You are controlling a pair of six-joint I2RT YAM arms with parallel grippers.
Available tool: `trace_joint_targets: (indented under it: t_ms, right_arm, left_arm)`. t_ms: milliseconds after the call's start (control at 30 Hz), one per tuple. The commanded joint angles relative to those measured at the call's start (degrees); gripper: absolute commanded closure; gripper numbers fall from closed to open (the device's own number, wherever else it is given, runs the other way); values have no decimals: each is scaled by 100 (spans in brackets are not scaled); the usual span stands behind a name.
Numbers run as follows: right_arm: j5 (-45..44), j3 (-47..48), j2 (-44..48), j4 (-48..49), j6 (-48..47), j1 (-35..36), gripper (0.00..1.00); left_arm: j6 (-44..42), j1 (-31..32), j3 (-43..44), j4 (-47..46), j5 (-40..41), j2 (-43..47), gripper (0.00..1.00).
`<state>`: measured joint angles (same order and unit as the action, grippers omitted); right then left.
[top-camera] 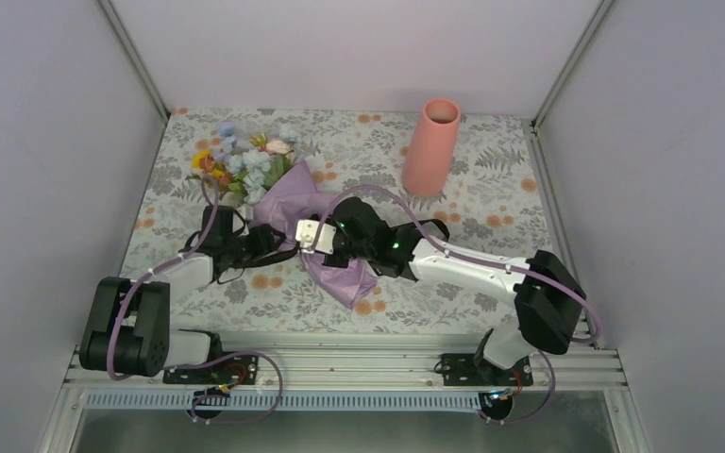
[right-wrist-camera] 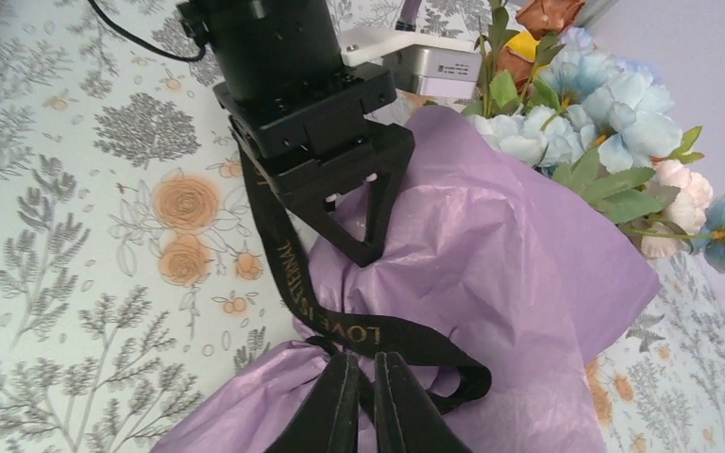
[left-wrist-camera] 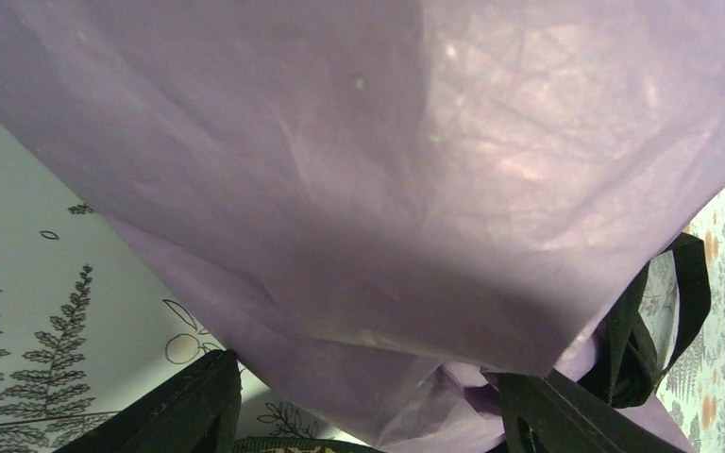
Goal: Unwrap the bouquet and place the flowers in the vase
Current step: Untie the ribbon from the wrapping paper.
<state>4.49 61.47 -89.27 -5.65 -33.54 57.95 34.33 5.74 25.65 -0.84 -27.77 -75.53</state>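
- Left gripper (left-wrist-camera: 363,373): spread wide around lilac paper (left-wrist-camera: 387,189) of bouquet (top-camera: 257,168).
- Right gripper (right-wrist-camera: 366,364): pinched shut on black ribbon (right-wrist-camera: 359,332).
- On tabletop (top-camera: 491,200): bouquet lying wrapped, vase (top-camera: 431,146) upright, well apart.

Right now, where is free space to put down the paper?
Free: the cloth between the flowers and the vase, and from the vase to the right wall. Crowded: the middle, left gripper and right gripper at the bouquet.
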Motion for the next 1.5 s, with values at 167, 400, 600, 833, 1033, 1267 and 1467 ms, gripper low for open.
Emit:
trace_joint_targets:
  t_ms: [167,400,600,833,1033,1267,1467]
  right_arm:
    - [122,-68,405,-291,1363,58,94]
    - [-515,-229,868,-107,3258,35,96]
    - [-700,-170,646,-63,5194,-75,68]
    - [-16,-798,252,1560,7624,-257,40]
    - [15,-1392,-87,3141,9149,-293,36]
    - [-154,-1610,-771,3981,9775,-298,37]
    - [-271,-1425,-1368,4203,9860,-302,36]
  left_arm:
    - [102,179,121,-105,214,13,31]
    - [46,234,103,116,407,236,31]
    - [74,278,61,129,363,490,31]
    - [92,275,79,217,437,428,31]
    - [302,189,-69,5,153,454,31]
    - [228,165,-75,22,75,321,32]
    - [112,164,-150,16,162,372,32]
